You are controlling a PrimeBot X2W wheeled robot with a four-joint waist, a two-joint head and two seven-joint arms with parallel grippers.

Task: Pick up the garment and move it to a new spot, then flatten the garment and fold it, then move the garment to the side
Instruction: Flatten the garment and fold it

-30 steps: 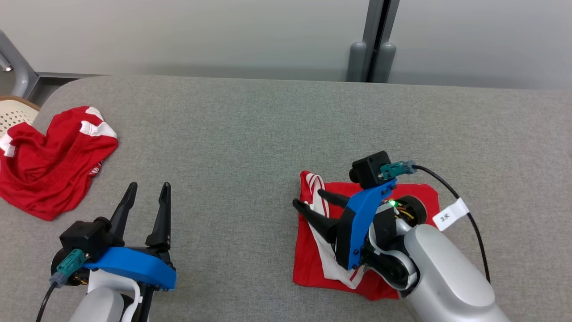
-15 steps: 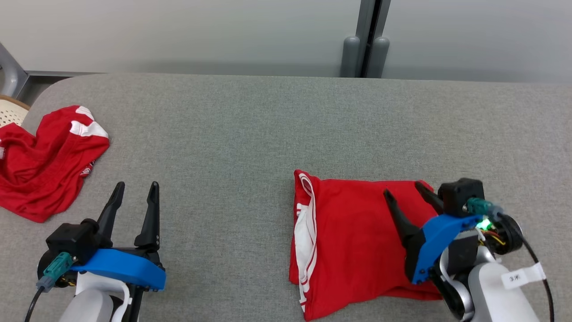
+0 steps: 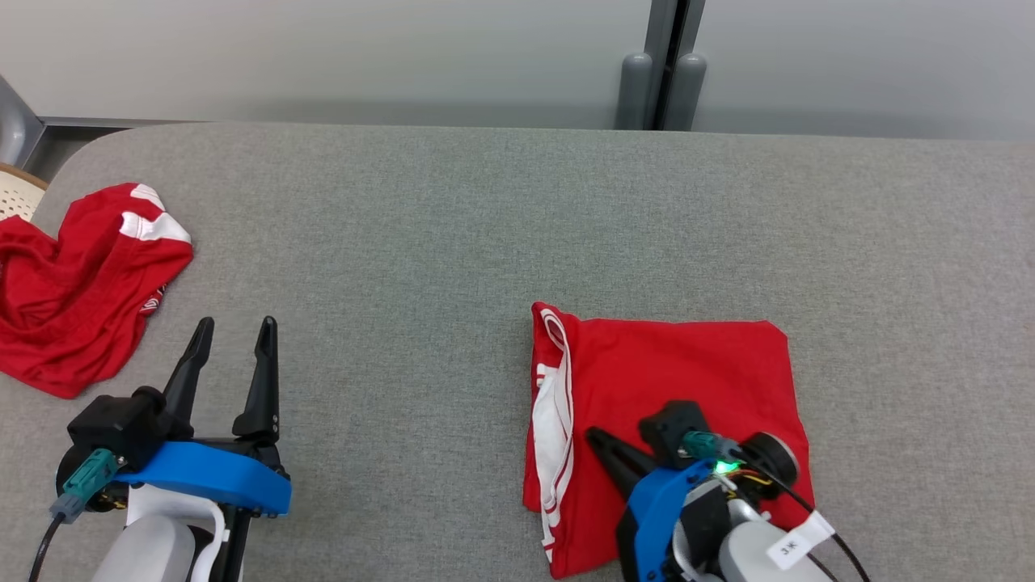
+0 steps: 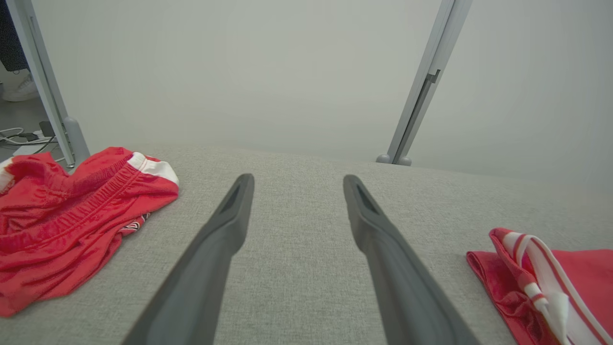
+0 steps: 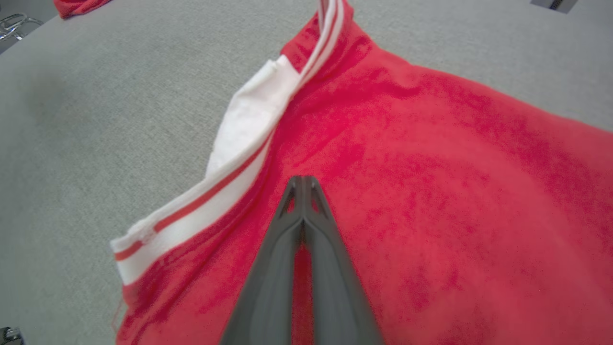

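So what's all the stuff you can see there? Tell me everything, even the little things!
folded garment: one, red with white stripes, flat on the table's right half, near the robot
crumpled garment: one, red with white patches, at the table's left edge
table: one, grey, cloth-covered, under both garments
post: one, grey, upright at the wall behind the table
holey thing: one, cream, past the table's left edge; too little shows to name it
label: one, white, beside the right forearm
left fingers: two, dark, spread open over bare table, holding nothing
right fingers: two, dark, shut together, over the folded garment
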